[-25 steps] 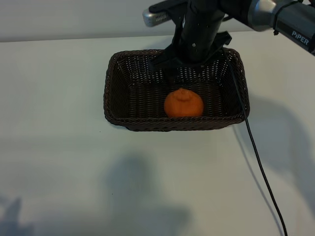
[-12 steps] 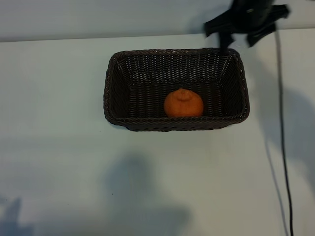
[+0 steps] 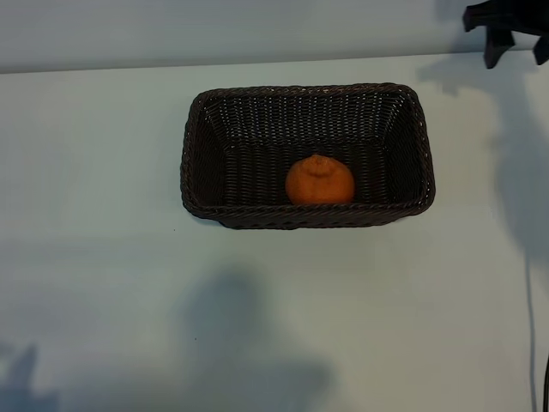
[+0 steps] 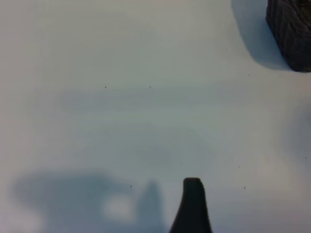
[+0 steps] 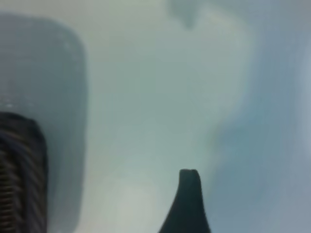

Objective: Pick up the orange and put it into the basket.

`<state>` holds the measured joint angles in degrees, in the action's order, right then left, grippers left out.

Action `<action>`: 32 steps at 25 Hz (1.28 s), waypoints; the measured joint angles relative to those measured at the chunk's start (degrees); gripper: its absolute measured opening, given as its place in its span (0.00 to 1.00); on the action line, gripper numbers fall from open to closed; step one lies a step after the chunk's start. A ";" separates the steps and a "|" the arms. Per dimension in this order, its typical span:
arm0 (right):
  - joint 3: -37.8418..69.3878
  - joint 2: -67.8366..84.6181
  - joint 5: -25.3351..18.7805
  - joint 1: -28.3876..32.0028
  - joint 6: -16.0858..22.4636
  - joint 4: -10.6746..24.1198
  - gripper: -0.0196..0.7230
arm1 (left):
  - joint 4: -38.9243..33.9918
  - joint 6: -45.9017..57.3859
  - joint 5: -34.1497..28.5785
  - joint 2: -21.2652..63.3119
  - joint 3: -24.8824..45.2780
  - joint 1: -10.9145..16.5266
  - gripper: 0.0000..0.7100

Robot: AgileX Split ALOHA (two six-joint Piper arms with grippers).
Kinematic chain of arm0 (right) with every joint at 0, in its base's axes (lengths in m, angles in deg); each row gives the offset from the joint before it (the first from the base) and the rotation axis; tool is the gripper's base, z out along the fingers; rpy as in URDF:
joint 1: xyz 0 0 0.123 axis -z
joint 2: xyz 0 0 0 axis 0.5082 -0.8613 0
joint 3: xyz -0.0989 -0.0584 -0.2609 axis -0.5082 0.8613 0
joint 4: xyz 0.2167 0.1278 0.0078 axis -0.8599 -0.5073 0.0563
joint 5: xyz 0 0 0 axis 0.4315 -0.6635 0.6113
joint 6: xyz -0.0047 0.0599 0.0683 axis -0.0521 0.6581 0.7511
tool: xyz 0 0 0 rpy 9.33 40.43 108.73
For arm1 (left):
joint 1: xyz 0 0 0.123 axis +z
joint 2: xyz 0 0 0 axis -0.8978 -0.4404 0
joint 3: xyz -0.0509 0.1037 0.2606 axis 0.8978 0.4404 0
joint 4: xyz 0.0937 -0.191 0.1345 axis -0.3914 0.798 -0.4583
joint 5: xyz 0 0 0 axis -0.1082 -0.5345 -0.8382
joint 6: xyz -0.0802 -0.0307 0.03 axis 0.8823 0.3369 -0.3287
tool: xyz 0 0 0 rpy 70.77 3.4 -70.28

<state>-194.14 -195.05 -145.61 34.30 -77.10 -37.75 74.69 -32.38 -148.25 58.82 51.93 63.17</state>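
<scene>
The orange (image 3: pixel 319 180) lies inside the dark brown wicker basket (image 3: pixel 196 163), against its near wall, with nothing touching it. My right gripper (image 3: pixel 517 58) hangs open and empty at the table's far right corner, well clear of the basket. In the right wrist view one dark fingertip (image 5: pixel 189 187) shows over bare table, with the basket's edge (image 5: pixel 19 179) off to one side. The left arm is out of the exterior view. Its wrist view shows one dark fingertip (image 4: pixel 192 194) above bare table, holding nothing, and a corner of the basket (image 4: pixel 290 34) farther off.
A thin black cable (image 3: pixel 529 326) runs along the table's right edge. The white table (image 3: pixel 103 275) stretches wide to the left of the basket and in front of it, crossed by soft shadows.
My right gripper has moved from above the basket and swung away to the far right corner. The orange stays where it was in the basket.
</scene>
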 joint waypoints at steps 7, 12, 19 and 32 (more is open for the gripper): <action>0.00 2.61 -0.06 0.81 -0.90 -0.37 0.81 | 0.00 0.00 0.00 0.00 0.00 0.00 0.83; 1.38 10.95 -0.08 0.81 -0.96 -0.44 0.81 | 0.00 0.00 0.00 0.00 0.00 0.00 0.83; 8.29 25.97 -0.46 0.81 -0.96 -0.44 0.81 | 0.00 0.00 0.00 0.00 0.00 0.00 0.83; 22.40 62.13 -1.59 0.81 -0.68 0.00 0.81 | 0.00 0.00 0.00 0.00 0.00 0.00 0.83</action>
<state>-171.74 -132.92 -147.21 35.11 -77.78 -37.75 74.69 -32.38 -148.25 58.82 51.93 63.17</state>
